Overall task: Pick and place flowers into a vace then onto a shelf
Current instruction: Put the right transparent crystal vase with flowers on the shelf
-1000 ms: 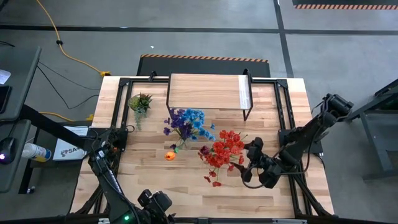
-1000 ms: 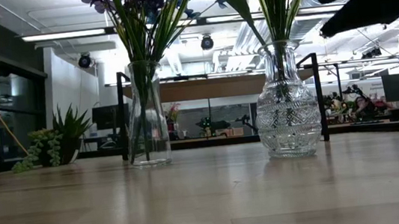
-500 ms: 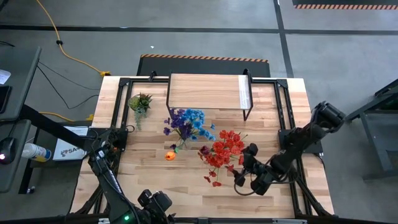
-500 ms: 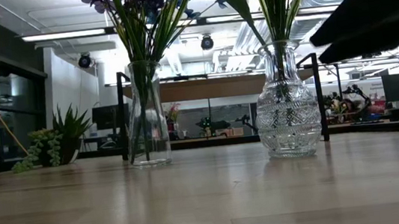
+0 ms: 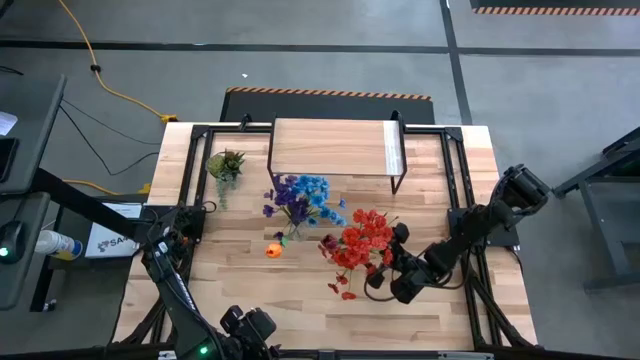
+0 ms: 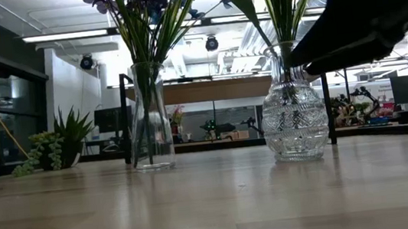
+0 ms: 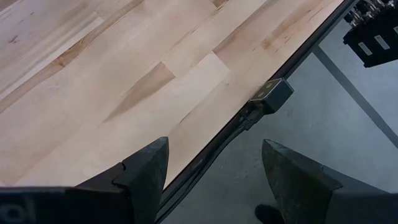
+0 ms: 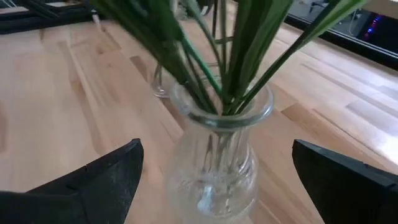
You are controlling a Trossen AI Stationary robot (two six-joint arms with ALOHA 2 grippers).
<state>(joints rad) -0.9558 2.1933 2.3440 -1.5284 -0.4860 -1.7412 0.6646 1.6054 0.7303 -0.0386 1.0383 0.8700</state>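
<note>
On the wooden table point(image 5: 250, 290), seen from above, the right arm reached in from the right edge, bent at the elbow, its right gripper point(image 5: 383, 275) just beside the red flowers point(image 5: 362, 238) in their vase, fingers spread wide and holding nothing. The blue and purple flowers point(image 5: 300, 195) stood in a second vase nearer the shelf point(image 5: 330, 147), which sat at the table's far edge; a single orange bloom point(image 5: 273, 250) hung out from the blue and purple bouquet toward the near edge. A small green plant point(image 5: 226, 163) stood left of the shelf. The left arm waited at the near left corner, leaving the table's near half open. From table height, the cut-glass vase point(image 6: 293, 123) and the slim clear vase point(image 6: 149, 121) stood upright and well apart, the right arm a dark mass beside the cut-glass vase's neck. In the left wrist view, the left gripper point(image 7: 214, 171) hung over the table's edge, fingers apart and empty. In the right wrist view, the spread fingers point(image 8: 106, 177) flanked the vase neck point(image 8: 221, 118) without touching it, green stems rising from it.
</note>
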